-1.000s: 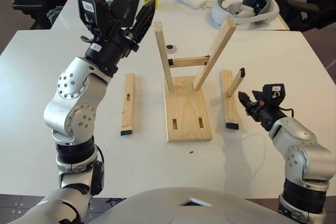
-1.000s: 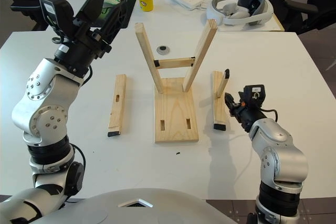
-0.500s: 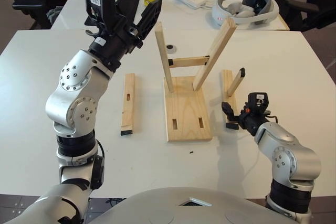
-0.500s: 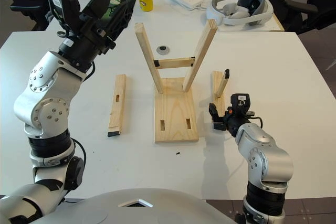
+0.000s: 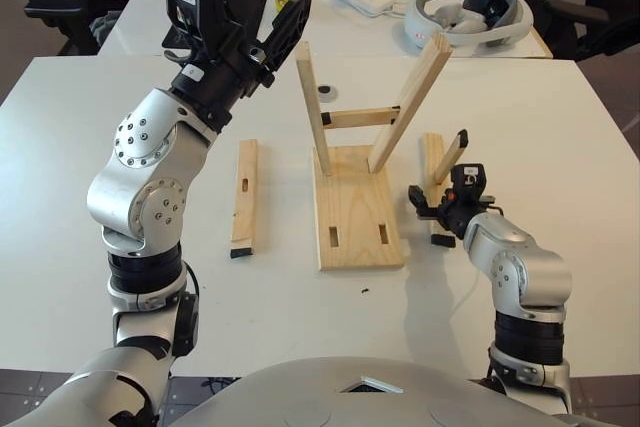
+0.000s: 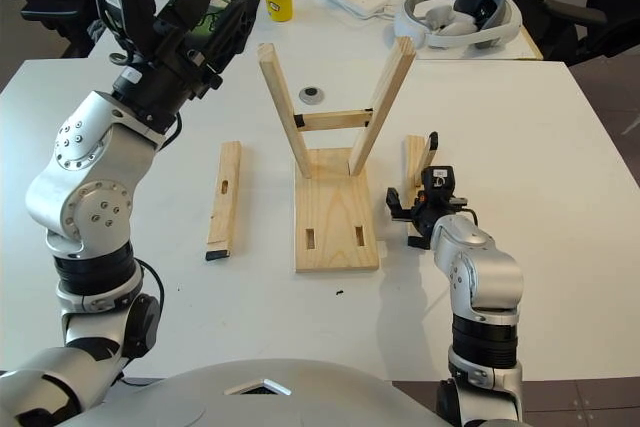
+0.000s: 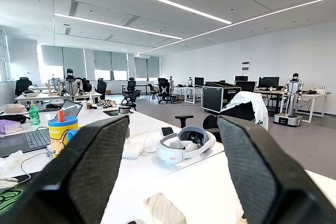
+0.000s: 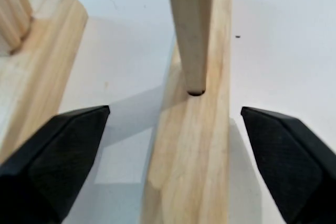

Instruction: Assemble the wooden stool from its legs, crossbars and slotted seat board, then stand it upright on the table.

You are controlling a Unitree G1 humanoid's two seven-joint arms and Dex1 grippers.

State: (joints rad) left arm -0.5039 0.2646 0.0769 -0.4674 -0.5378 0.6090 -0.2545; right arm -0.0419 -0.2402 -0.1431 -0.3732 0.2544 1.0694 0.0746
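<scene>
Lying flat, the seat board [image 5: 358, 209] carries two upright legs [image 5: 313, 107] joined by a crossbar [image 5: 358, 118]?

Yes. Just right of the seat board lies a loose leg [image 5: 431, 159], a second crossbar [image 5: 452, 155] stuck in it. The right gripper [image 6: 404, 219] has its fingers [image 8: 58, 150] spread either side of its near end.

And the left gripper [image 7: 173, 121]?

Raised beyond the seat board's left side, fingers wide apart. Another leg [image 5: 243, 212] lies left of it.
</scene>
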